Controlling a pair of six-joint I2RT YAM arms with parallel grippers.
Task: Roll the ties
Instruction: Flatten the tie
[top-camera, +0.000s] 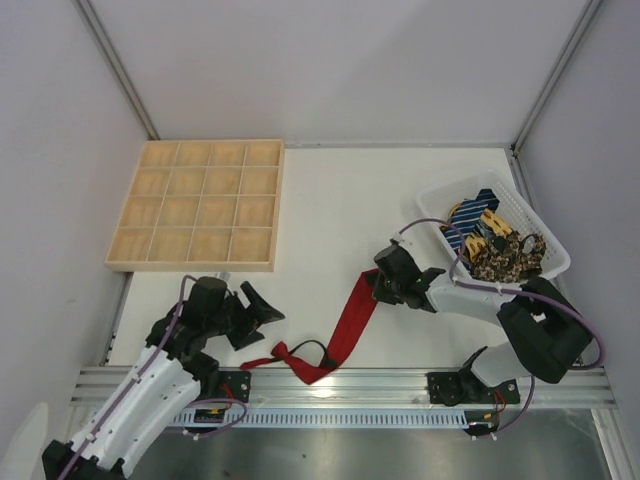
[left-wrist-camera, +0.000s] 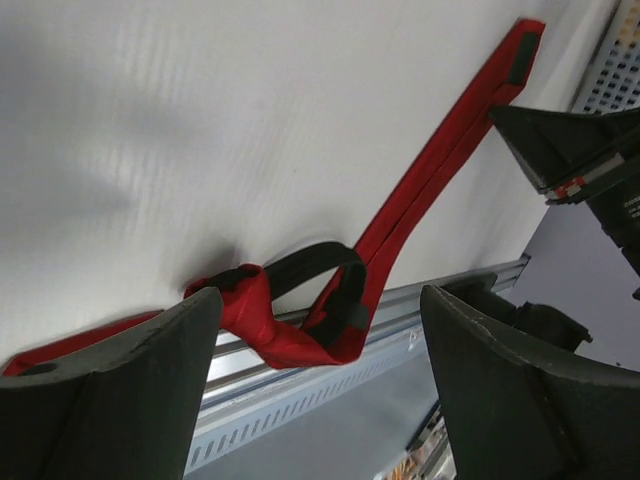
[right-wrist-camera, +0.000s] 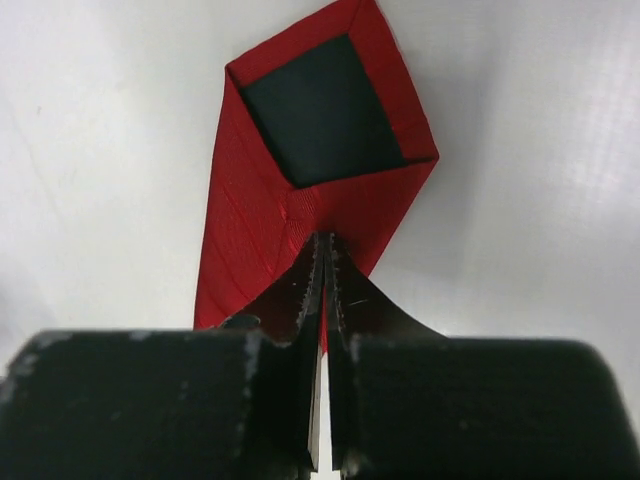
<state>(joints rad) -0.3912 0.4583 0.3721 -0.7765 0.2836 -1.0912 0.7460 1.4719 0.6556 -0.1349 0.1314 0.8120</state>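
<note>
The right pincer (right-wrist-camera: 325, 245) was pinched shut on the wide end of the red tie (top-camera: 352, 312), its tips nipping the fabric just behind the pointed blade, whose black lining faced up. From there the tie ran slantwise across the white tabletop (top-camera: 330, 200) toward the near rail (top-camera: 340, 382), where its narrow end lay bunched in a loop. The left pincer (top-camera: 258, 312) hung wide and empty just beside that bunched end. Further out, the remaining ties (top-camera: 495, 240) sat heaped in a white basket (top-camera: 545, 262) at the right, and a wooden compartment tray (top-camera: 195, 205) lay at the far left. A clean roll would likely call for straightening the bunched end first, keeping the strip flat and lightly taut, then turning the wide end over itself evenly.
</note>
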